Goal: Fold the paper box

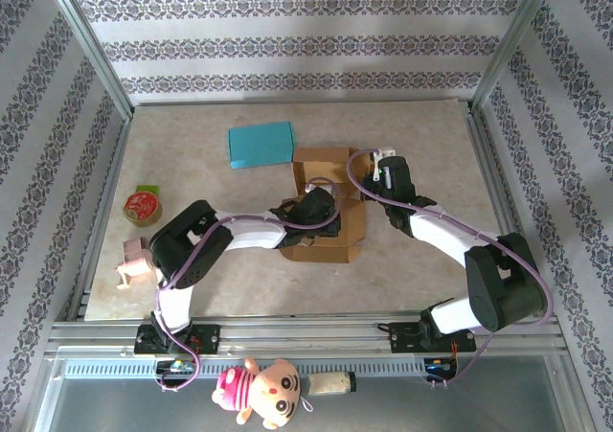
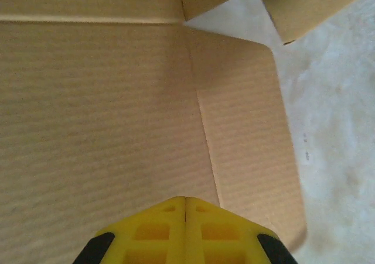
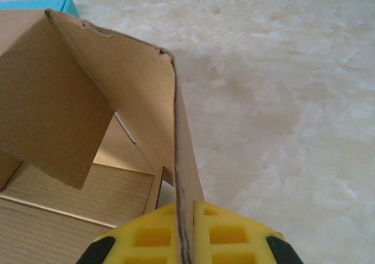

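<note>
cardboard box [image 3: 117, 100] — ribbed wall pinched by right hand [image 3: 184, 216]

1. Looks like a robotics lab cell rather than a home
2. Boxed in by an aluminium frame [image 1: 306, 331] with flat wallpaper-print panels [image 1: 297, 44] as walls on three sides
3. Marble-look tabletop [image 1: 421, 135] with two robot arms, left arm [image 1: 192, 245] and right arm [image 1: 450, 236], bolted at the near rail, purple cables looped along them
4. Strewn with mismatched props: cardboard box [image 1: 321, 169], teal box [image 1: 260, 144], red-topped roll [image 1: 143, 206], plush doll [image 1: 263, 389] below the rail, and what may be a small pink toy [image 1: 134, 260] at the left edge
</note>
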